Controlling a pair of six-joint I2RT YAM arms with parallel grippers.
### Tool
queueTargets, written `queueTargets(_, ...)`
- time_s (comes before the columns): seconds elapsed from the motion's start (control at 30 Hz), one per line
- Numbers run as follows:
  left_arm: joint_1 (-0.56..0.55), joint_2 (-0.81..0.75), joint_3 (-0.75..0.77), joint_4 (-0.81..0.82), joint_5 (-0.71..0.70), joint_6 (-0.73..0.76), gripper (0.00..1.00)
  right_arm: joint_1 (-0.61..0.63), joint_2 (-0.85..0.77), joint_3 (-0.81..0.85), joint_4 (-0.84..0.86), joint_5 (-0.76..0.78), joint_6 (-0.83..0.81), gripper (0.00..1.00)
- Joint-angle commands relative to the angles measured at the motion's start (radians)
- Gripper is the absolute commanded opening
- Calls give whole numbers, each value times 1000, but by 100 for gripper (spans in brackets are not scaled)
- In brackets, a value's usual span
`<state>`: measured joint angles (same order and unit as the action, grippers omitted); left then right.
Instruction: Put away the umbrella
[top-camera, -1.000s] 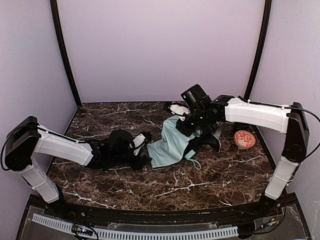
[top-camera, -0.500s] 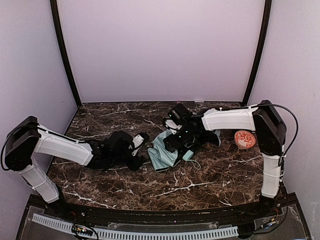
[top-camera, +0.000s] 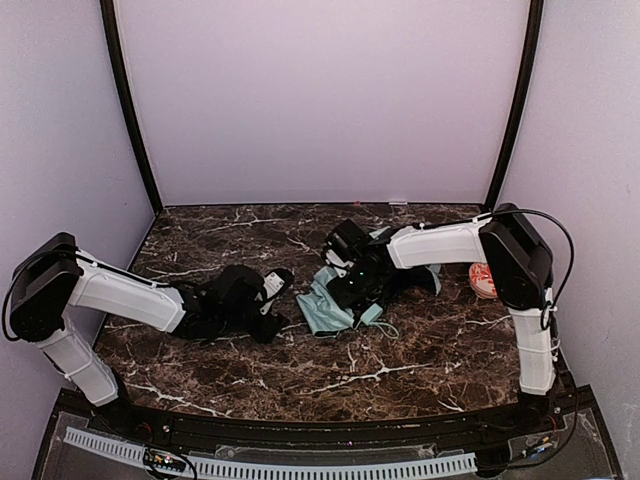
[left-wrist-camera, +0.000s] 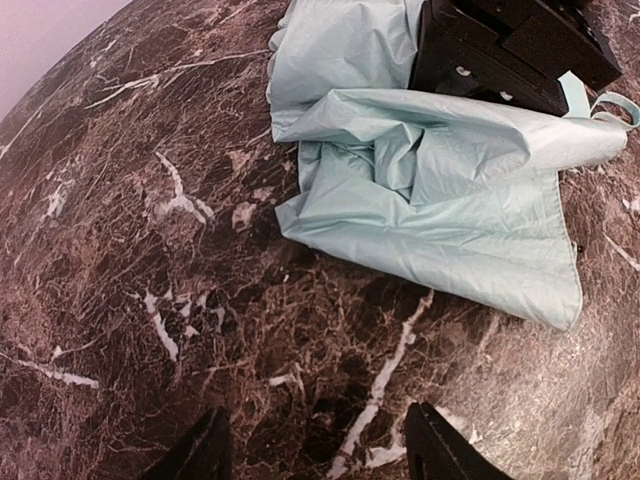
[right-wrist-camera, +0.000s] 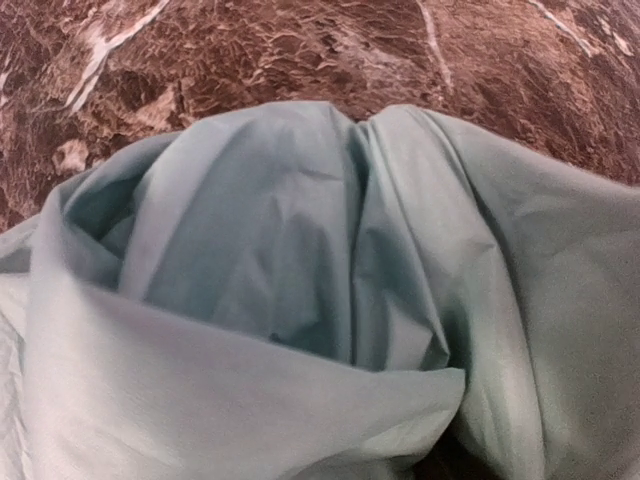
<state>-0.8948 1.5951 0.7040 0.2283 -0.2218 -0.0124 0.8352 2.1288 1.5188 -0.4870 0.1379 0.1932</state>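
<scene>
The umbrella (top-camera: 328, 310) lies crumpled near the middle of the desk (top-camera: 400, 370), its pale mint canopy loose and folded over itself. The fabric looks light, soft and slippery, so a pinch on cloth alone would likely slide. The stiffer handle or shaft, hidden here, seems the better hold. The left hand (left-wrist-camera: 315, 450) hovers open and empty just beside it. The right hand (top-camera: 347, 283) is buried in the canopy, and whether it grips I cannot tell. The patterned bowl (top-camera: 480, 281) sits partly hidden behind the right arm, its contents unseen.

A dark brown, white-veined marble tabletop (top-camera: 400, 370) carries a crumpled pale mint-green fabric umbrella (top-camera: 325, 310) near its middle and an orange-and-white patterned bowl (top-camera: 479, 282) at right.
</scene>
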Motion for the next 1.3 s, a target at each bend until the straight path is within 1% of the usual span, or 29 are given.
queueTargets(0.0,5,-28,2,-15,-5,-18,60,2,48,-14,-46,34,-33,46)
queueTargets(0.07,5,-41,-11,-7,-9,-18,60,2,24,-9,-41,11,-63,37)
queueTargets(0.1,6,-47,-13,-8,-10,-20,60,2,8,-7,-41,-4,-74,31)
queueTargets(0.2,7,-60,-27,16,16,-27,61,1,-70,-36,2,-55,-113,20)
queueTargets(0.3,7,-33,-12,46,47,-37,61,-3,-136,-57,32,-97,-155,4)
queueTargets(0.33,7,-24,4,37,44,-47,60,-4,-151,-55,28,-110,-170,1)
queueTargets(0.43,7,-19,27,33,59,-60,60,-9,-205,-62,29,-156,-215,0)
queueTargets(0.57,7,-47,-11,63,59,-41,60,-25,-282,-91,35,-202,-265,0)
queueTargets(0.63,7,-62,-26,56,53,-39,60,-30,-310,-91,16,-201,-285,0)
queueTargets(0.8,7,-91,-40,36,86,-39,60,-39,-385,-96,4,-211,-319,0)
queueTargets(0.9,7,-101,-49,43,72,-47,60,-43,-411,-85,-3,-182,-340,0)
queueTargets(1.0,7,-105,-55,44,59,-48,60,-47,-423,-47,-32,-85,-375,0)
queueTargets(1.1,7,-109,-60,35,49,-46,60,-62,-422,28,-80,54,-396,0)
queueTargets(1.27,7,-120,-64,27,25,-26,60,-94,-419,136,-56,409,-451,0)
